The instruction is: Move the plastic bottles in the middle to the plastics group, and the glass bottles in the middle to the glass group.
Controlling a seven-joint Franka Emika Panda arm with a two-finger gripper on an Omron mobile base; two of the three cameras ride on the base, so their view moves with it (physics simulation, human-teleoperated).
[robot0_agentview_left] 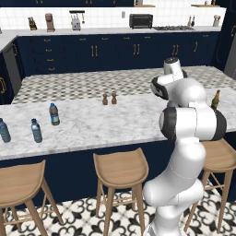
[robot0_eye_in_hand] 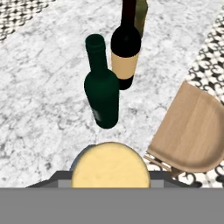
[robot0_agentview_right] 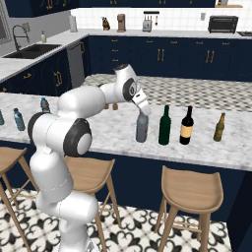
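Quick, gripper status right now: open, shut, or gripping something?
Gripper: closed on the top of the squat grey bottle, at its tan cap.

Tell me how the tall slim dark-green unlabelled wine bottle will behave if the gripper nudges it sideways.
The tall slim dark-green wine bottle stands upright on the marble counter; being tall on a narrow base, it probably tips rather than slides. Tipped, its round body would likely roll. It looks like smooth glass, so probably slippery, rigid and breakable. The cream-labelled dark wine bottle stands close beside it and might get knocked.
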